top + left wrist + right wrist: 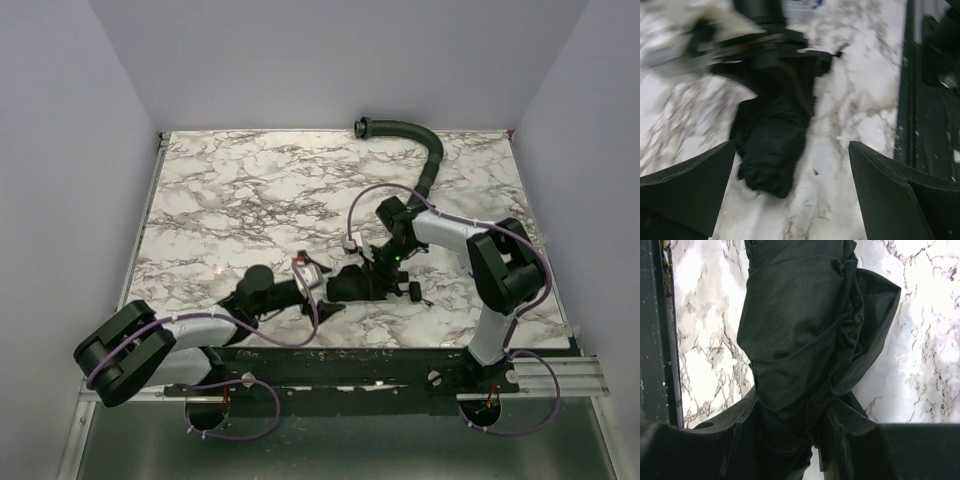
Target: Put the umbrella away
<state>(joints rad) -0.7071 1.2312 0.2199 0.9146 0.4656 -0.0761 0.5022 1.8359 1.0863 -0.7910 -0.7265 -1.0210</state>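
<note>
So the umbrella (352,284) is folded into a crumpled black bundle lying on the marble bench (230,190), close to the near edge and roughly midway between the two arms. The right end effector (790,432) is clamped on the bunched fabric with a finger on either side, while the left end effector (791,150) is spread wide, its fingers (690,190) flanking the bundle's end without touching it. A black ribbed hose (425,150) curves at the far right corner, well apart.
</note>
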